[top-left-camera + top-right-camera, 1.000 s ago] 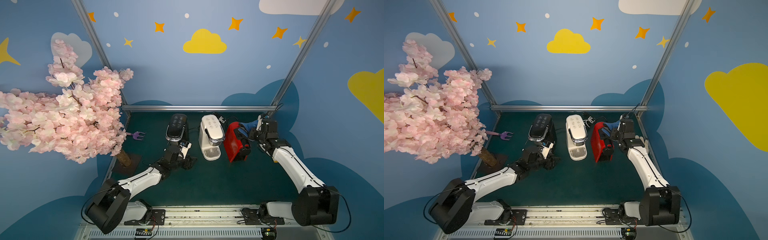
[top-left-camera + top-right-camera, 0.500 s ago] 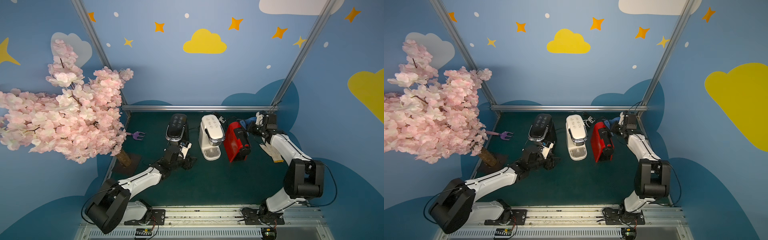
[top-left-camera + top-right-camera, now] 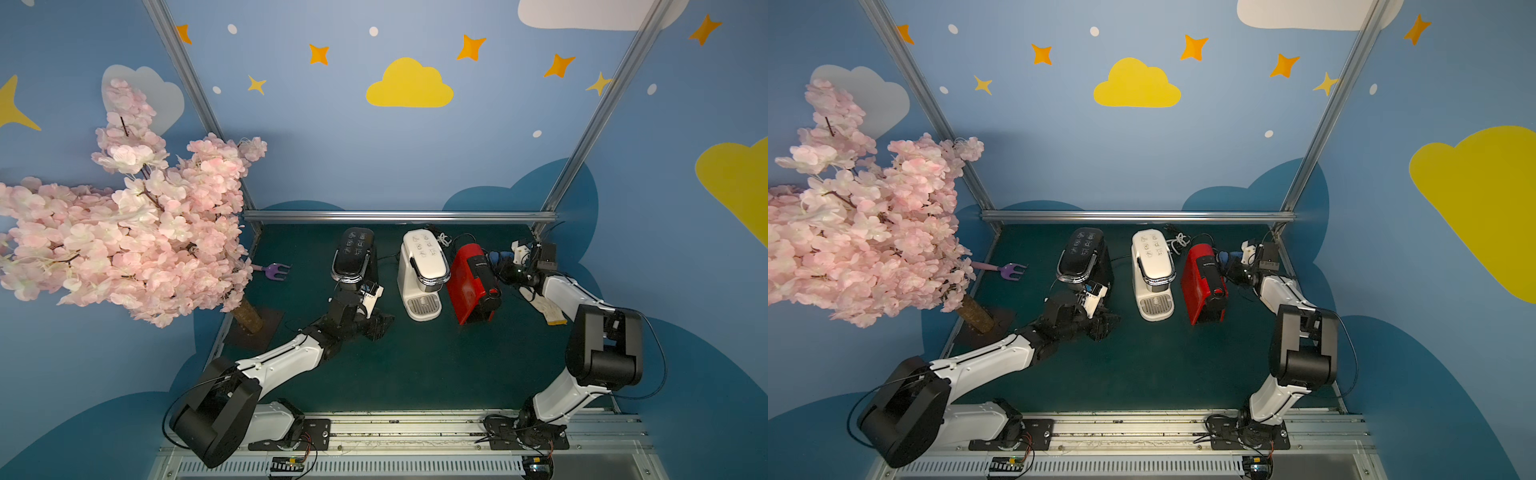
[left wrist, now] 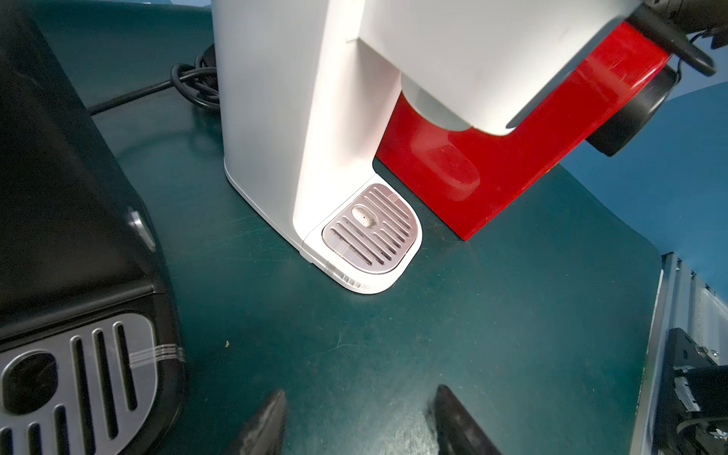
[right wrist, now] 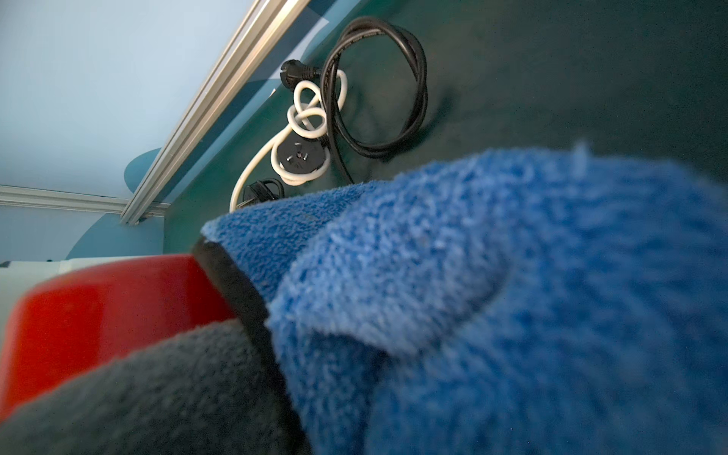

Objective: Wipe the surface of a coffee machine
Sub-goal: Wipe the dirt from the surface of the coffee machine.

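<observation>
Three coffee machines (black (image 3: 353, 254), white (image 3: 424, 253), red (image 3: 467, 286)); right gripper (image 3: 505, 269) clamps one blue cloth (image 5: 512, 295), left gripper (image 4: 354, 421) gapes.

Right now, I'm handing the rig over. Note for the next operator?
Left gripper: open, empty, over the mat in front of the white machine.
Right gripper: shut on the cloth, which touches the red machine at its rear.
Done: cloth in grip, on the machine.
Left: wipe the red machine's surface; how much is already wiped cannot be told.
</observation>
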You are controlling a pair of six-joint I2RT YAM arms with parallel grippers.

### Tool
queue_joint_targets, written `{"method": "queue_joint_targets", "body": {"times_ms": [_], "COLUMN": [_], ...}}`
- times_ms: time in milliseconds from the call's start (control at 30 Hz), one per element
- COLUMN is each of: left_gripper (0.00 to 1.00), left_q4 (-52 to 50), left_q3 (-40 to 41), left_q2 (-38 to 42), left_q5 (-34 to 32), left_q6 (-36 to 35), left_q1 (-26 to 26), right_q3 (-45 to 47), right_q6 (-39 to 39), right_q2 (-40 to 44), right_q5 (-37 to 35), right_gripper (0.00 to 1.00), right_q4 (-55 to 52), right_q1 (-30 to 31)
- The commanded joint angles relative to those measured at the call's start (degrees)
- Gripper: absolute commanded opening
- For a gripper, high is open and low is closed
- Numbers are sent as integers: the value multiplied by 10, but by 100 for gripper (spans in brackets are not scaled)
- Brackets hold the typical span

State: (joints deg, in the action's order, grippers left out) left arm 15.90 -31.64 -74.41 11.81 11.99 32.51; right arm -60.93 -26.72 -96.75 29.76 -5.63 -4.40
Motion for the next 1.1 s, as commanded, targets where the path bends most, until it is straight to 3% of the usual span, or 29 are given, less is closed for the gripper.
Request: {"method": "queue_joint_targets", "body": {"times_ms": [0, 633, 1067], "left_gripper": [60, 60, 60], "left_q4": [-4, 5, 4], "left_q3": [-3, 3, 4], "left_q2": [-3, 1, 6], "left_q5": [7, 8, 8], "left_q6": [-10, -7, -8], "left_q1": [-1, -1, -1], "right_q3": [43, 238, 249], "right_q6": [14, 14, -5], "right_q2": [18, 175, 346], "right_q5": [84, 108, 106], "right_gripper": [2, 3, 3], "right_q4": [-32, -40, -134], "right_q1": [17, -8, -9]}}
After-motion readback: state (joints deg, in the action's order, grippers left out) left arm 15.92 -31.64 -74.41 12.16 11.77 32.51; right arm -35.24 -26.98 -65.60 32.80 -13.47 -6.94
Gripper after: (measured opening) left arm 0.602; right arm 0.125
